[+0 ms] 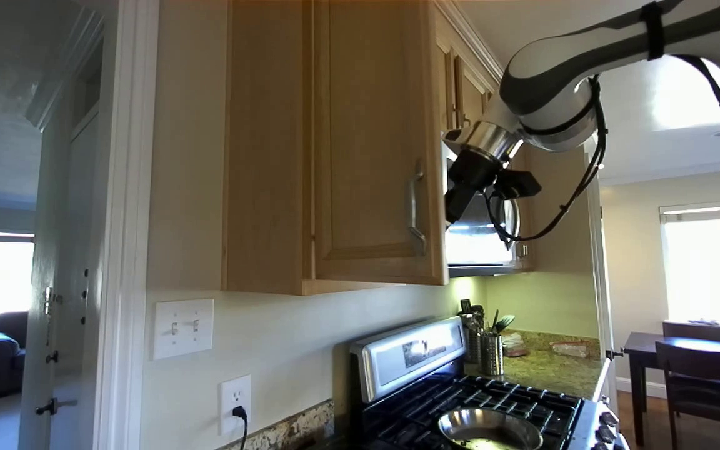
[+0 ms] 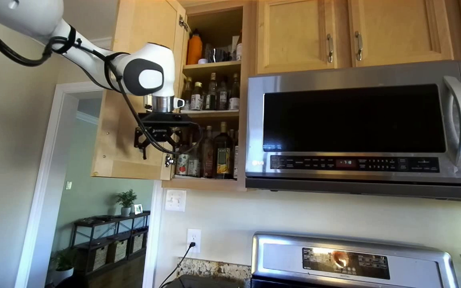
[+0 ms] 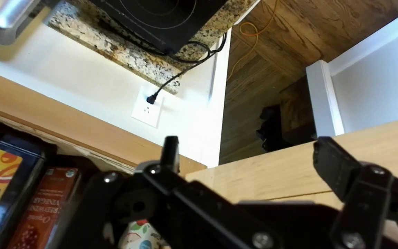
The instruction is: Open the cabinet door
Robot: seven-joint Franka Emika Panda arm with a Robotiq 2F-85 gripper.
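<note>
The cabinet door point(image 1: 375, 125) is honey-coloured wood and stands swung wide open. Its outer face and silver bar handle point(image 1: 416, 209) show in an exterior view. Its inner face point(image 2: 112, 154) and hinges show in an exterior view, beside the open cabinet. My gripper point(image 2: 161, 150) is on the inner side of the door, in front of the shelves, pointing down. In an exterior view the door edge partly hides the gripper point(image 1: 454, 209). In the wrist view the fingers point(image 3: 245, 148) are wide apart with nothing between them, over the door's inner face point(image 3: 254, 176). Whether they touch it I cannot tell.
The shelves hold several bottles point(image 2: 223, 152) and an orange bottle point(image 2: 194, 49). A microwave point(image 2: 354, 120) hangs to the right of the cabinet. Below are a stove point(image 2: 278, 260) and a steel pan point(image 1: 491, 428). A doorway frame point(image 2: 38, 180) stands beyond the door.
</note>
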